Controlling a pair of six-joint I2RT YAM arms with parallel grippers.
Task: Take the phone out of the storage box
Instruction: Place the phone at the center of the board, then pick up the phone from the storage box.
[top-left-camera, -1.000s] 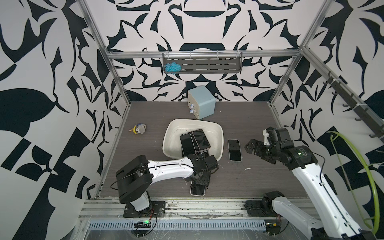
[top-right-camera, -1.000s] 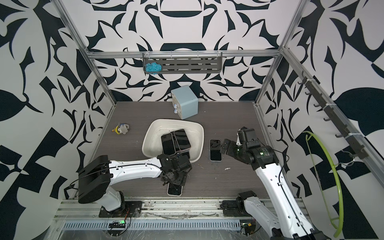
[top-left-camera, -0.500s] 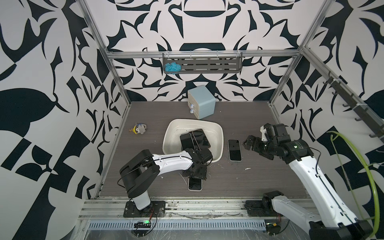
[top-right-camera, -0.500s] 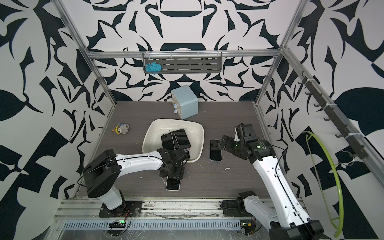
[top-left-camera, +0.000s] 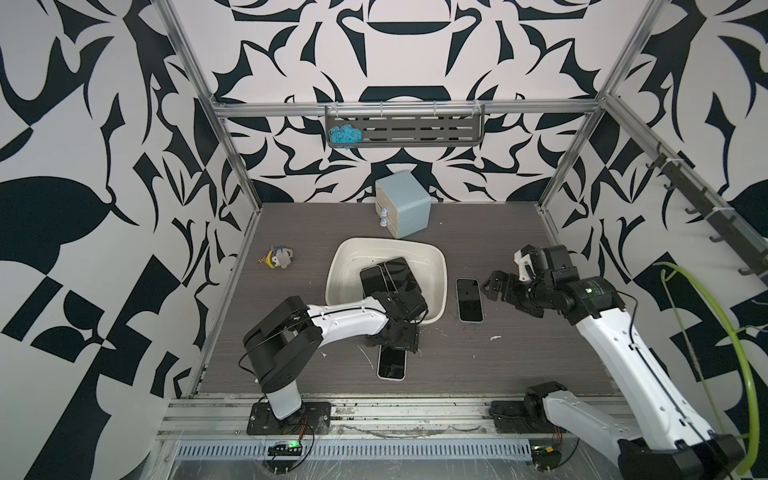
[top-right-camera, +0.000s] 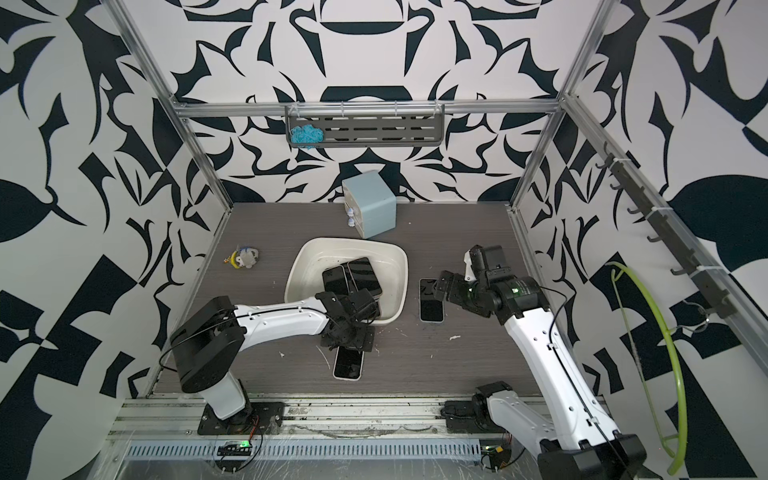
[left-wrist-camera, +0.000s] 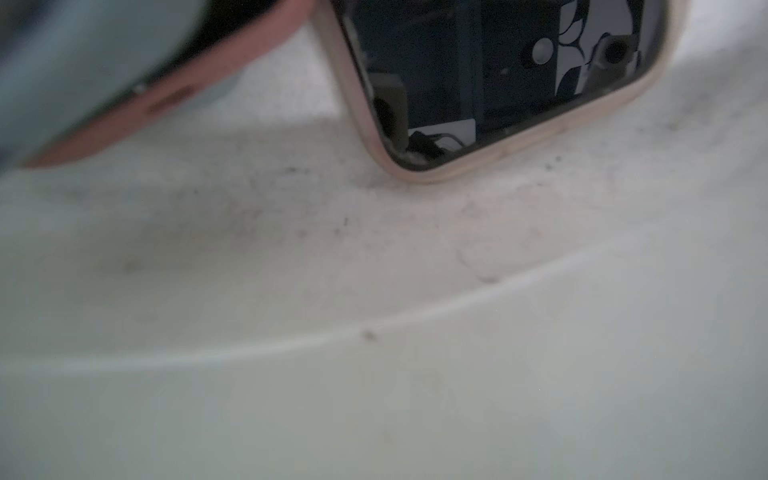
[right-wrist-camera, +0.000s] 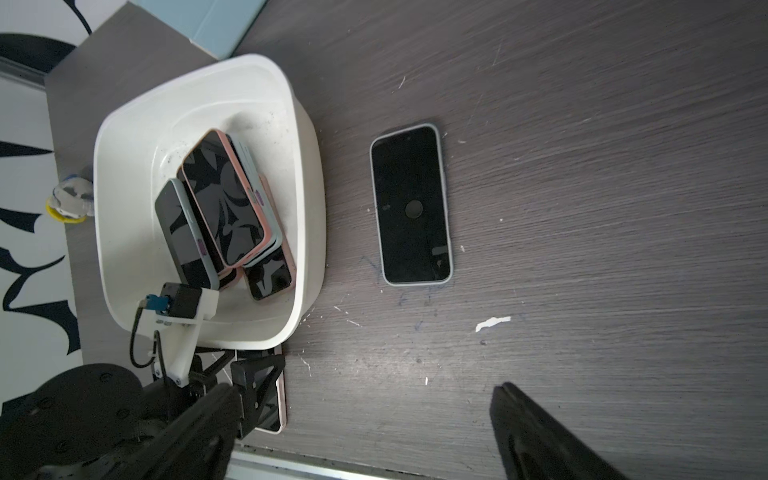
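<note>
- Lying flat on the table (top-left-camera: 519, 353), the near phone (top-left-camera: 391, 365) is outside the storage box (top-left-camera: 390, 245), just beyond its near rim.
- Left gripper (top-left-camera: 392, 337) sits over that phone's far end, jaws spread wider than the phone and gripping nothing.
- Right gripper (top-left-camera: 493, 286) is wide apart and empty, just right of the grey-cased phone (top-left-camera: 469, 300).
- Stacked phones (top-left-camera: 388, 276) lie inside the box.
</note>
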